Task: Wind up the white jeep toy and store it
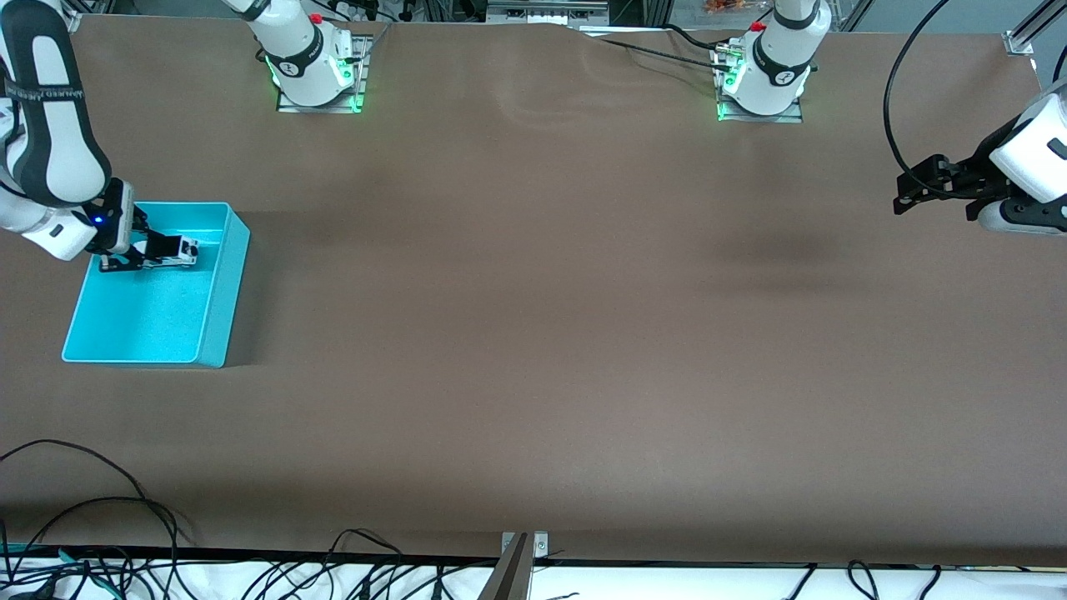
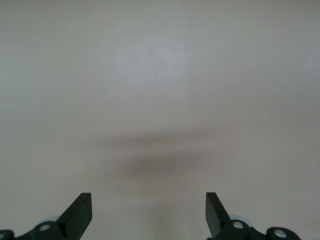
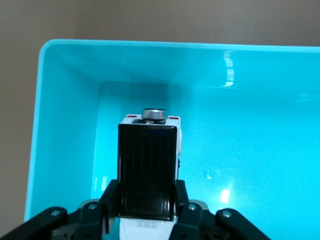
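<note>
The white jeep toy [image 1: 177, 251], boxy with a black roof [image 3: 148, 167], hangs inside the turquoise bin [image 1: 218, 310] at the right arm's end of the table. My right gripper [image 1: 158, 252] is shut on the jeep's sides, its fingers [image 3: 111, 195] pressed against the black roof's flanks, and the toy sits low over the bin's floor. At the left arm's end, my left gripper [image 1: 909, 185] hovers open above bare table. Its fingertips [image 2: 82, 210] stand wide apart with nothing between them.
The bin's rim [image 3: 150, 45] and walls surround the toy on all sides. Loose black cables [image 1: 100, 500] lie along the table's edge nearest the front camera. Brown tabletop [image 1: 542, 292] stretches between the two arms.
</note>
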{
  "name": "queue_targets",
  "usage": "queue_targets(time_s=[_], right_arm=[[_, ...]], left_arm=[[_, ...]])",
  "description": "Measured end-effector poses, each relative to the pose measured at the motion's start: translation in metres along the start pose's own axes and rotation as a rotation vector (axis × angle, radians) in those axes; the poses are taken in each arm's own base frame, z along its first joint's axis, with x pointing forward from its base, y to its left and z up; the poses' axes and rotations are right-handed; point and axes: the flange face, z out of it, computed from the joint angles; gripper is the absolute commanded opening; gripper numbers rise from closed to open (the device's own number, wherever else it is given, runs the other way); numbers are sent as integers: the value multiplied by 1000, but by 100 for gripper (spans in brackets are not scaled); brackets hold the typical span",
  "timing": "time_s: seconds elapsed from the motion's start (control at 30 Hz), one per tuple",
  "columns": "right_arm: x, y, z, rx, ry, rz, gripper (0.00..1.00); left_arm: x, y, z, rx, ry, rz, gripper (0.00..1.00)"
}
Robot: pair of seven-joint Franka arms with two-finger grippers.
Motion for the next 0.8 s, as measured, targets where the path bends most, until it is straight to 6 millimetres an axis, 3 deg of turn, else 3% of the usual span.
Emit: queue_targets(time_s=[0.33,0.43,0.57,0.63,0.67,0.8], right_arm=[[-14,-4,23,10,1,-9,22],[-14,-4,24,12,2,-9,28],[-14,-4,25,13,2,-11,53],[-14,-4,25,13,2,-11,80],[-14,-4,25,14,2,-10,100],[-14,-4,25,12,6,-7,100]], left_arm=[[0,0,0,0,0,0,100],[0,0,0,0,-1,0,100],[0,0,1,0,-1,0,100],[0,0,1,0,-1,0,100],[0,0,1,0,-1,0,100],[0,0,1,0,-1,0,100]])
